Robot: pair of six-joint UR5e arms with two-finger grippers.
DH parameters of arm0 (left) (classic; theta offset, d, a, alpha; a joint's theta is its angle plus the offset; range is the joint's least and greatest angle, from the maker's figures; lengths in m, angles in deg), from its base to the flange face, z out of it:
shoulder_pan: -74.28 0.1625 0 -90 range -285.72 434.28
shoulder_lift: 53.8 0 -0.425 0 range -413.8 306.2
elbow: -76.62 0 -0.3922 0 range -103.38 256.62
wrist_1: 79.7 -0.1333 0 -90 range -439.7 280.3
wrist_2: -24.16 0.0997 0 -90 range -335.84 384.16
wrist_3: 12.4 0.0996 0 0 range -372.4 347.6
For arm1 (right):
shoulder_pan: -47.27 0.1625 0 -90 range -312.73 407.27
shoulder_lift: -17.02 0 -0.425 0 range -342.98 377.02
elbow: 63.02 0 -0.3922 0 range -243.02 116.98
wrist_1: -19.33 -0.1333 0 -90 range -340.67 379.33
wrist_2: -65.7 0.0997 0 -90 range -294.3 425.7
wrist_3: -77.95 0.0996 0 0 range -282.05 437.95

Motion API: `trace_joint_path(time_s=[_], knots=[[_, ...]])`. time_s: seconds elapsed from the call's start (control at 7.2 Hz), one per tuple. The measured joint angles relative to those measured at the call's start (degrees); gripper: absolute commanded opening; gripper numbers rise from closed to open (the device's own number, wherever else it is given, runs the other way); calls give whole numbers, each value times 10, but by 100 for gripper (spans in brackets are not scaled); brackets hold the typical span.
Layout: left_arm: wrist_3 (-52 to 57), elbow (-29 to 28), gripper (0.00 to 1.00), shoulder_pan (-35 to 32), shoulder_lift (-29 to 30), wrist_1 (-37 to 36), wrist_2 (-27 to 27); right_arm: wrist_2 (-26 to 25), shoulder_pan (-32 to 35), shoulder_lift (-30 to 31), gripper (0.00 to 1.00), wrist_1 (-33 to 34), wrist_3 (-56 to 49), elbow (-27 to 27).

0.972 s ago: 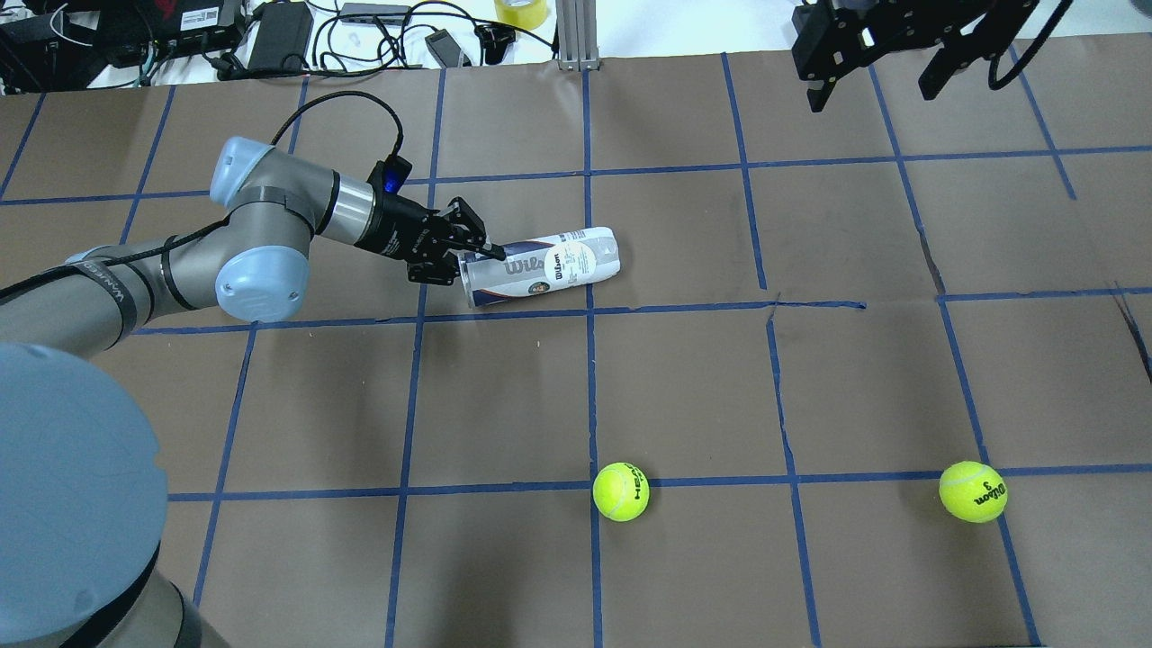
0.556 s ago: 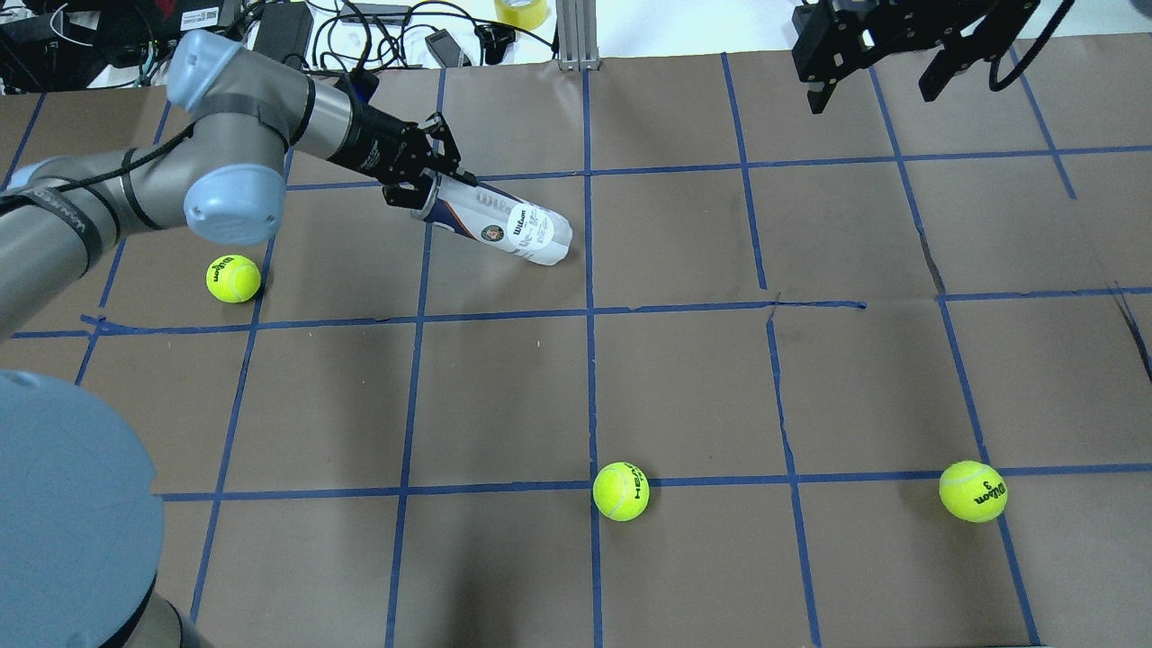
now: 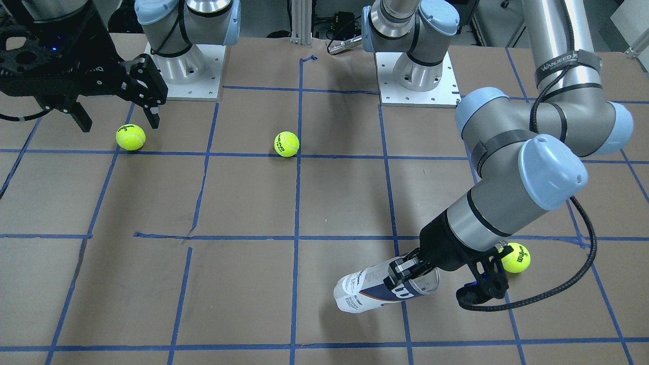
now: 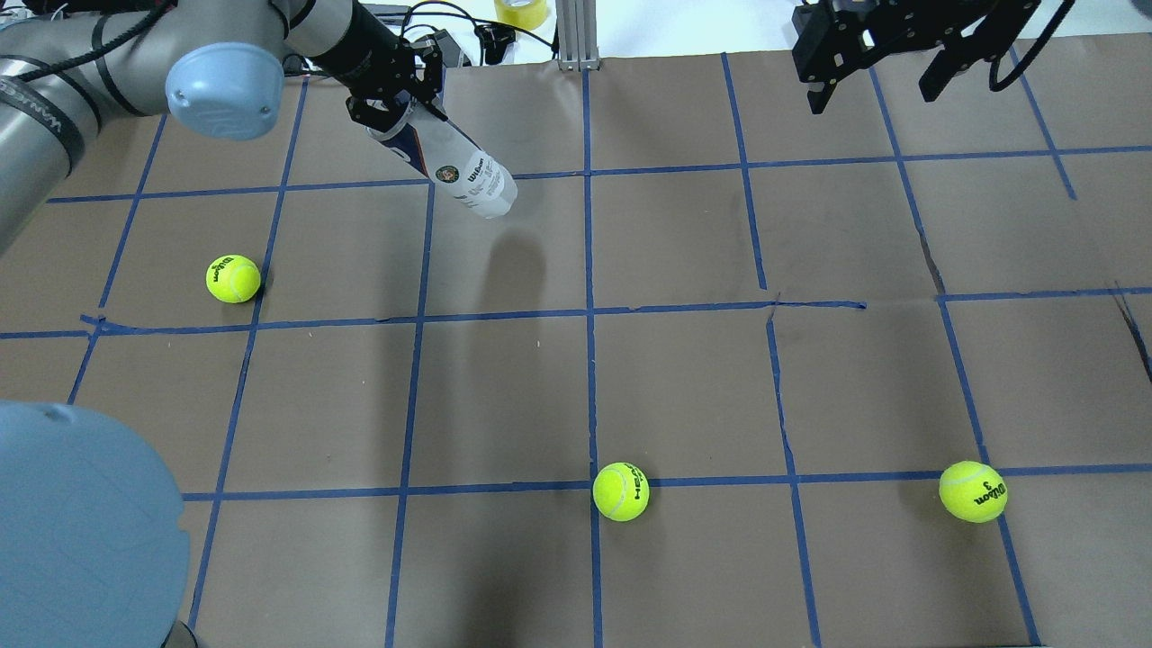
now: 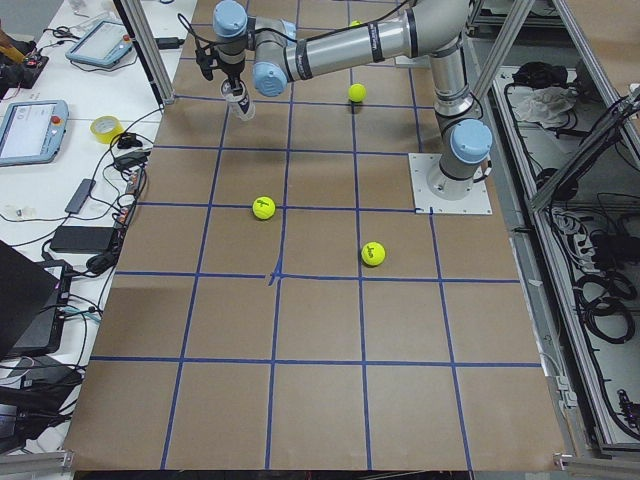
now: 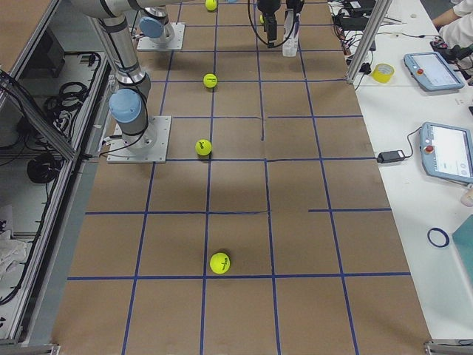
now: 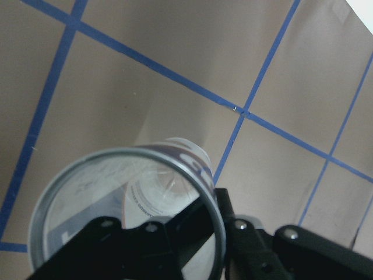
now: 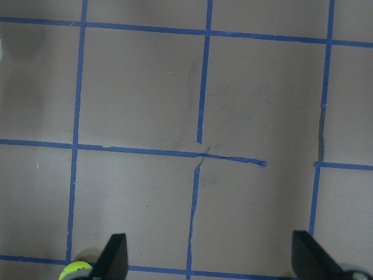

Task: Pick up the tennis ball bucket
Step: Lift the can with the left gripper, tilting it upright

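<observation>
The tennis ball bucket (image 4: 466, 176) is a clear can with a white-and-navy Wilson label. It hangs tilted in the air over the table's far left part, with its shadow on the paper below. My left gripper (image 4: 400, 101) is shut on its open metallic rim. The front view shows the bucket (image 3: 372, 294) held off the table by the left gripper (image 3: 405, 271). In the left wrist view I look down into the open, empty bucket (image 7: 116, 192), with a finger (image 7: 180, 224) across the rim. My right gripper (image 4: 875, 90) is open and empty, high at the far right.
Five yellow-green tennis balls lie on the brown paper with its blue tape grid: one at the left (image 4: 233, 278), one at near centre (image 4: 620, 491), one at near right (image 4: 973, 491), and one farther out on each side. Cables and boxes (image 4: 279, 31) lie beyond the far edge.
My left arm has raised the bucket from lying on the table and carried it up and toward the far edge. It now hangs tilted. The left ball has come into view. The right arm is still.
</observation>
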Motion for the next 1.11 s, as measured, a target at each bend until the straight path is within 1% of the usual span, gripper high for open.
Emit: trace_joint_path(time_s=[0.14,0.28,0.42,0.69,1.11], knots=[[75,-18,0,-16,2,25,63,0,0,0,100,0,0,0],[142,-25,0,-35,5,49,114,-1,0,0,100,-1,0,0],[177,-27,0,-53,9,59,141,0,0,1,100,-1,0,-2],[193,-19,0,-83,20,34,159,1,1,9,100,0,0,-16],[188,3,0,-102,23,3,160,2,1,16,100,1,0,-27]])
